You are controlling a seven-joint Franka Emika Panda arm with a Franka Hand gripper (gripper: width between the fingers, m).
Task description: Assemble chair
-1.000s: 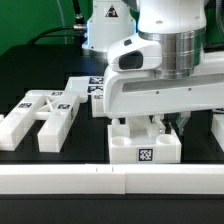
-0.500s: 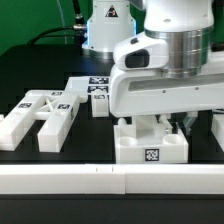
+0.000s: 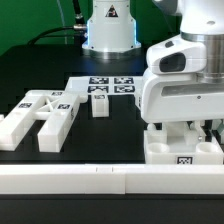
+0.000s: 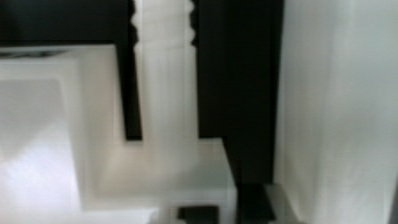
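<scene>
At 4 o'clock in the exterior view, close to the frame's edge, we note the gripper set low over the notched block. Its fingers reach down into the block's upper recess, and the wide white hand body covers most of the block's top. The jaws stand fully closed. We cannot tell whether they pinch any part of the block or only rest within the notch. The block sits flat on the black table, showing us a face with one square tag, just behind the long white rail that runs along the near edge.

At 9 o'clock lies the H-shaped frame, flat on the table, tags on its upper face, well apart from the block. Near the centre, a little toward 11 o'clock, a short bar lies alone, touching neither chair part. Just beyond it, at 12 o'clock, is the marker board, flat, its tags in plain sight. Farther toward 12 o'clock stands the arm's base.

Wrist view: blurred, very near. One pale post with a threaded edge runs down between dark gaps. Glossy white plastic of the block fills one side, and a broad white surface fills the other. A small dark patch shows at the frame's edge; we cannot tell what it is. Contact between finger and block is not resolvable here.
</scene>
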